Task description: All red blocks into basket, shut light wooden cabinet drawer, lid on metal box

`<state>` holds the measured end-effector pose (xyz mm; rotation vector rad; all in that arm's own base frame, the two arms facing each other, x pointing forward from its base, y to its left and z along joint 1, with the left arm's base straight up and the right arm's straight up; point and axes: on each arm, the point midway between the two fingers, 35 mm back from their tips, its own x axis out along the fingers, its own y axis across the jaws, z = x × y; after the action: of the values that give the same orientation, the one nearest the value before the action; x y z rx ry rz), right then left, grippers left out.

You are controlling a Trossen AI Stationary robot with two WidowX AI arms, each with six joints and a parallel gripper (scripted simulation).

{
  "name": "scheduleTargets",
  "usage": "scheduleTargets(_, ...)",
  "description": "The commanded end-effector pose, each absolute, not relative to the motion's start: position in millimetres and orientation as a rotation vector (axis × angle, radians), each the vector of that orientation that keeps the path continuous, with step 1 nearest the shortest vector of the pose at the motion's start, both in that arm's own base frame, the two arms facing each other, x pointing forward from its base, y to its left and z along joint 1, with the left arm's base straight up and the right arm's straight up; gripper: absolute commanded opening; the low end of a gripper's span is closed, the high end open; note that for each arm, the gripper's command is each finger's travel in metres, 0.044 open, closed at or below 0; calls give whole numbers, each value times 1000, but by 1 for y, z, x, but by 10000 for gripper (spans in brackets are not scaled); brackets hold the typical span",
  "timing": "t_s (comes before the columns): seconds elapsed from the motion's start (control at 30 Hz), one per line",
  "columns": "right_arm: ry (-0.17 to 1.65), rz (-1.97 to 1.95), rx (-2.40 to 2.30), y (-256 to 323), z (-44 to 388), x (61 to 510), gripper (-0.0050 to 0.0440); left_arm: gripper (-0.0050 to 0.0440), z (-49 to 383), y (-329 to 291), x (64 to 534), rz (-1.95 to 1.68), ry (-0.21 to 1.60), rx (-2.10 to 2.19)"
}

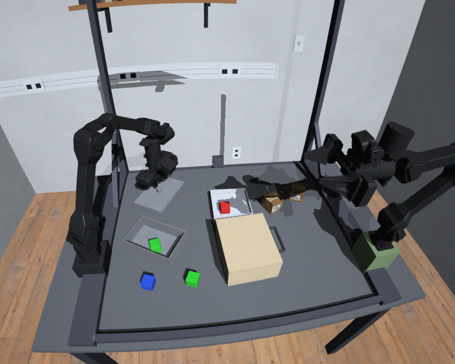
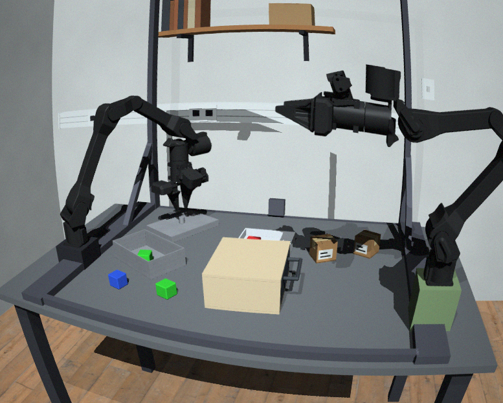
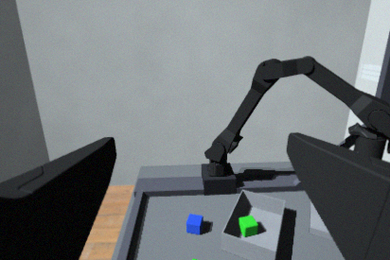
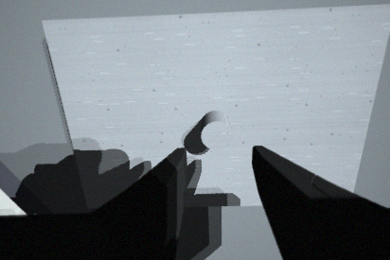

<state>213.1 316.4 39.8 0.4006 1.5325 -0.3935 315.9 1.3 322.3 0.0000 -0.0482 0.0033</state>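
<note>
A red block [image 1: 224,207] [image 2: 254,238] lies in the white basket [image 1: 238,198] [image 2: 274,235]. The open metal box [image 1: 141,233] [image 2: 167,261] [image 3: 270,219] holds a green block [image 1: 155,245] [image 2: 145,254] [image 3: 248,226]. Its lid [image 1: 151,201] [image 2: 199,225] [image 4: 142,71] lies on the table behind it, knob [image 1: 160,189] [image 2: 181,219] [image 4: 218,132] up. My right gripper [image 1: 158,187] [image 2: 180,210] [image 4: 219,155] points down just above the knob, part open and empty. My left gripper [image 1: 314,168] [image 2: 278,108] [image 3: 203,144] is wide open, high at the right. The wooden cabinet [image 1: 247,246] [image 2: 247,260] looks shut, its inside hidden.
A blue block [image 1: 148,282] [image 2: 118,279] [image 3: 194,224] and another green block [image 1: 192,278] [image 2: 166,288] lie in front of the metal box. Two cardboard boxes [image 1: 272,202] [image 2: 323,249] stand behind the drawer handle [image 1: 277,239] [image 2: 294,267]. A green stand [image 1: 376,252] [image 2: 435,301] is at the right.
</note>
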Motion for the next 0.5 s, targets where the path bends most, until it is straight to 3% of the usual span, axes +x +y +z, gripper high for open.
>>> scheduleTargets(0.0, 1525, -392, 407, 317, 35, 214, 150, 400, 337, 1, 312, 3, -90, -2)
scheduleTargets(0.47, 1523, -388, 411, 318, 17, 214, 150, 400, 337, 1, 312, 3, -90, -2)
